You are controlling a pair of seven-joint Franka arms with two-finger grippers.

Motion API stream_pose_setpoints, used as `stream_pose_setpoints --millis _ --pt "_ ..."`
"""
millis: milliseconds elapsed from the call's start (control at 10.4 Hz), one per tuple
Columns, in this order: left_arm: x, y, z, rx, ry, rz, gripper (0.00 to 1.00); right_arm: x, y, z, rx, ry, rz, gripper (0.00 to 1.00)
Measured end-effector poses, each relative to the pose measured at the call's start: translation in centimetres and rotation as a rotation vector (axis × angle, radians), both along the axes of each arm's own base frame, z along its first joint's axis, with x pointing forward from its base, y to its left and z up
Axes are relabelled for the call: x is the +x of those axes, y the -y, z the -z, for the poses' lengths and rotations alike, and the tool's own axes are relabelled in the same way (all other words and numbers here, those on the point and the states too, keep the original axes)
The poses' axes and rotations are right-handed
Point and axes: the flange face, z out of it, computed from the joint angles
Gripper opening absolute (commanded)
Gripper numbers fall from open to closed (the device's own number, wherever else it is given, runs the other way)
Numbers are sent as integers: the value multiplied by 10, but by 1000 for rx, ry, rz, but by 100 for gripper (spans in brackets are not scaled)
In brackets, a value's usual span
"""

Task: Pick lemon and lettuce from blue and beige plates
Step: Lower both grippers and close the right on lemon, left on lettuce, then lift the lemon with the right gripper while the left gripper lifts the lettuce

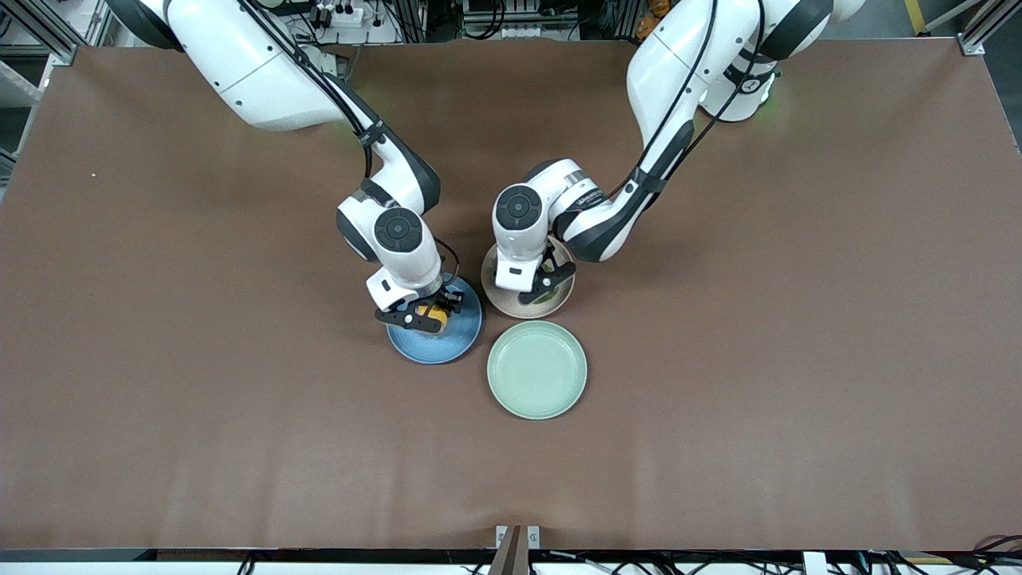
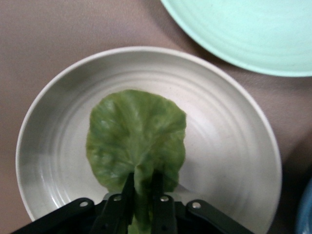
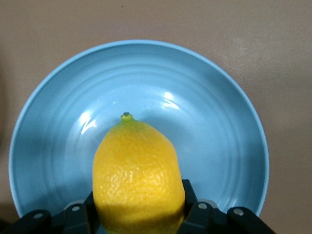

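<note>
While the right pincer (image 1: pixel 423 318) grips the lemon (image 3: pixel 139 178) and the left pincer (image 1: pixel 545 286) pinches the lettuce (image 2: pixel 136 141), both likely need lifting clear of the plates below.

The lemon (image 3: pixel 139 178) is bright yellow with a finely dimpled rind and a small dark green nub at its tip. The blue plate (image 3: pixel 214 122) under it is a medium sky blue with faint concentric rings. Beside the blue plate, the beige plate (image 2: pixel 229 146) is pale greyish beige, ringed likewise. The lettuce (image 2: pixel 136 141) on it is mottled green, darker toward its edges and paler along its stem. The third plate (image 1: pixel 536 369) beside the beige plate is pale mint green. The table (image 1: pixel 798 359) is plain matte brown. Both tools, right tool (image 1: pixel 421 315) and left tool (image 1: pixel 546 281), are black on white and dark grey arms.
</note>
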Motion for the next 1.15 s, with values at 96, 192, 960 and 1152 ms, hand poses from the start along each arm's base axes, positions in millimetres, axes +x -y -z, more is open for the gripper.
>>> stream_pose_setpoints --millis 96,192,960,1152 --pt "7 -2 -9 -8 14 -9 0 1 0 -1 1 2 4 2" --pt "16 -7 -20 -16 30 -21 0 2 -1 -3 3 5 6 1" --pt "94 -97 -107 11 75 -72 0 53 70 -99 -3 7 15 0" --pt "138 -165 -132 4 96 -80 0 65 127 -137 -22 -55 -57 0"
